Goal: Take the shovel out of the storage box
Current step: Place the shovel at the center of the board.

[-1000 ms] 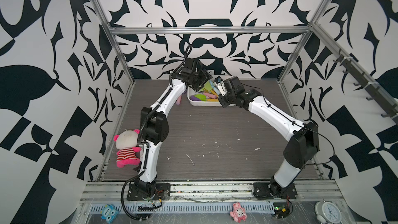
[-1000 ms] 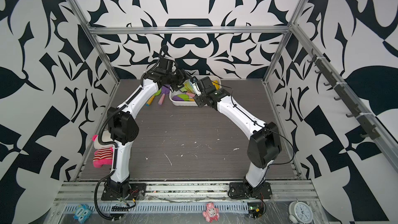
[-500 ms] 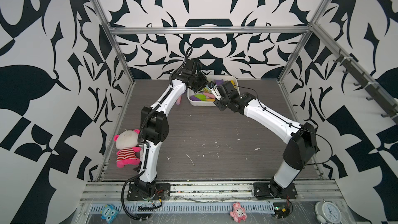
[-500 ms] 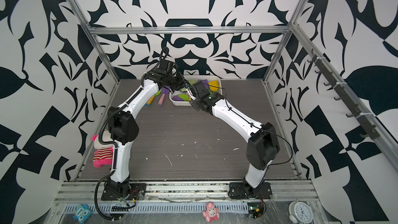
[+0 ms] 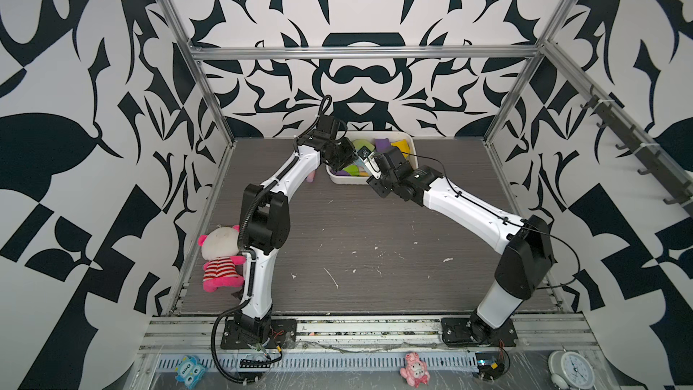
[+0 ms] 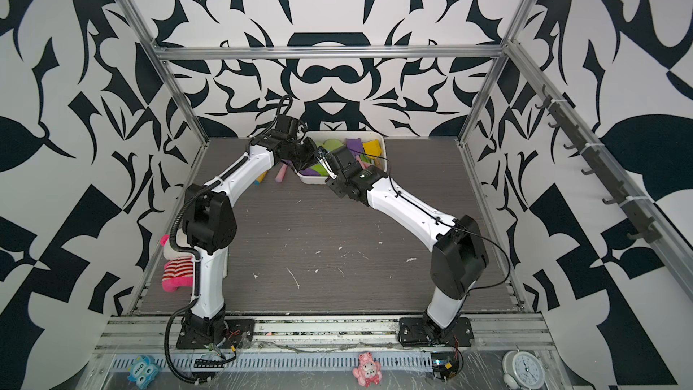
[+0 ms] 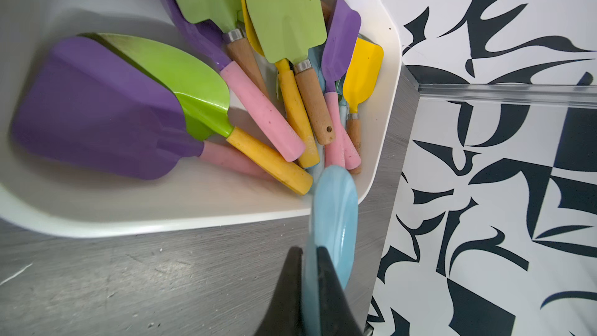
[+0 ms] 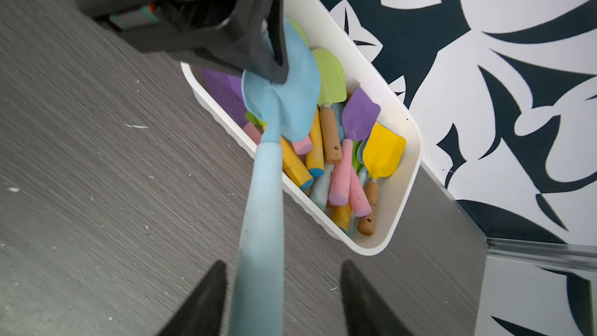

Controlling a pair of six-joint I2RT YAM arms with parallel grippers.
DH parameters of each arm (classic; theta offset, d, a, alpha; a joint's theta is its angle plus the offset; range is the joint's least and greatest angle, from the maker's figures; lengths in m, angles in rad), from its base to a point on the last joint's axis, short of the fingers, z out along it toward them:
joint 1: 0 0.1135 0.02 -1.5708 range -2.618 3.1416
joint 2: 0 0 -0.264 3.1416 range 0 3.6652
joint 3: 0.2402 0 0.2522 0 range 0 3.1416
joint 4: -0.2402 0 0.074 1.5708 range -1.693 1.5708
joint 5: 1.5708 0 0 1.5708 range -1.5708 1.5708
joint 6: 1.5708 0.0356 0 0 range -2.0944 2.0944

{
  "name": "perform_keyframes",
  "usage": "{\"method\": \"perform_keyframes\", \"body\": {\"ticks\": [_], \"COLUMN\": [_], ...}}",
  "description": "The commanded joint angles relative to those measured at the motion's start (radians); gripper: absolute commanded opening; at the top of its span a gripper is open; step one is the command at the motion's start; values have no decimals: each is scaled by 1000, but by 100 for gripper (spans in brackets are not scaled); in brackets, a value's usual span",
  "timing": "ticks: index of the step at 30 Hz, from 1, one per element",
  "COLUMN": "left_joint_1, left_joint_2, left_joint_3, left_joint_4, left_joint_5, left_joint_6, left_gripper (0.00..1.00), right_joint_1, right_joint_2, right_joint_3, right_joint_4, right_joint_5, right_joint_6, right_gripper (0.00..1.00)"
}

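Blue shovel (image 8: 284, 98) held above the storage box (image 8: 395, 195) rim, at 12 o'clock on the counter (image 8: 97, 156).
Left fingers (image 7: 284, 302) pinch its blade; right fingers (image 8: 200, 302) are spread around its handle; the counter lies open toward 6 o'clock.

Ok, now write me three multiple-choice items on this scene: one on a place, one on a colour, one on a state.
1. The storage box stands: A) by the back wall; B) between the arm bases; C) on the wall hooks.
2. The shovel in the left jaws is: A) red; B) light blue; C) black.
3. The right jaws are: A) shut on a purple shovel; B) out of view; C) open, either side of the held shovel's handle.
1 A: both top views show it at that wall's foot. 2 B: the left wrist view shows a blue blade clamped. 3 C: the right wrist view shows them spread, the handle between.
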Motion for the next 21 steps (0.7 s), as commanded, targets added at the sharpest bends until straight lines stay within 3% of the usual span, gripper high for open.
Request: {"method": "perform_keyframes", "body": {"ticks": [1, 7, 15, 21], "left_joint_1": [17, 22, 22, 16], "left_joint_2": [-93, -159, -238, -272], "left_joint_3": [-35, -113, -211, -262], "left_joint_4": [103, 199, 323, 418], "left_joint_5": [44, 67, 93, 128], "left_joint_6": [48, 126, 238, 269], "left_gripper": [0, 0, 0, 0], "right_joint_1": [-14, -114, -342, -374], "right_joint_2": [-98, -142, -72, 30], "right_joint_3": [2, 39, 183, 263], "right_joint_4": [59, 31, -14, 17], "right_joint_5": [-65, -256, -646, -875], "right_joint_6": [86, 236, 536, 625], "right_gripper": [75, 80, 78, 74]}}
